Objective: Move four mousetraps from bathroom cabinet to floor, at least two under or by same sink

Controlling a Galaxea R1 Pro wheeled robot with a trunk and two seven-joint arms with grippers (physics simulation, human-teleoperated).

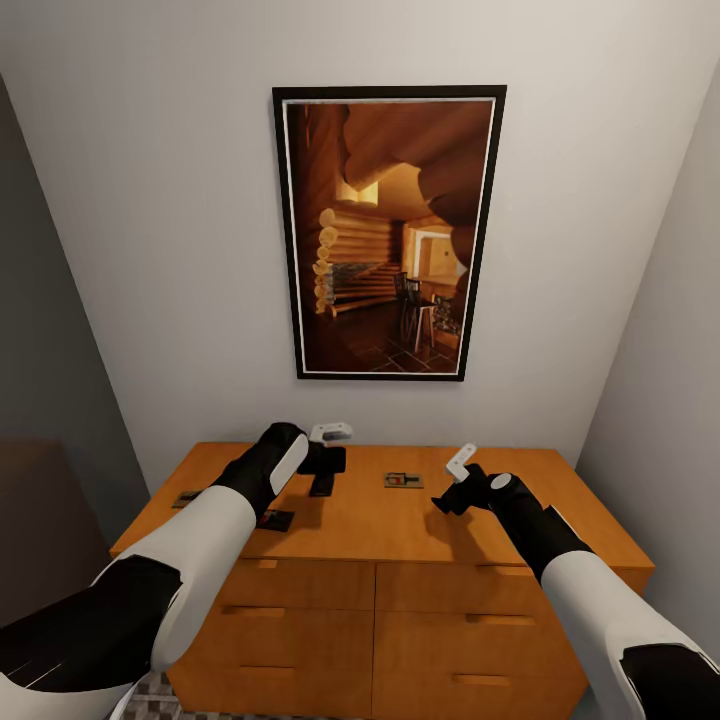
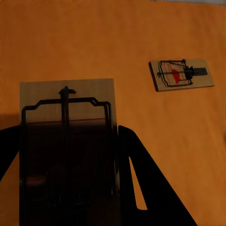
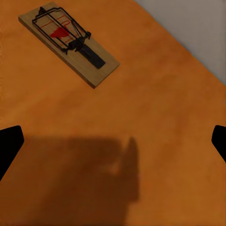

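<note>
Nearest, the robot's white forearms reach over the cabinet point(image 1: 400, 520). At left, the left gripper point(image 1: 322, 478) is clamped on a mousetrap point(image 2: 68, 146), held above the top. This looks like the pick-up step; next, carry it to the floor. Another mousetrap point(image 1: 403, 480) lies centre. The right gripper point(image 1: 452, 490) hovers wide open, empty.
</note>
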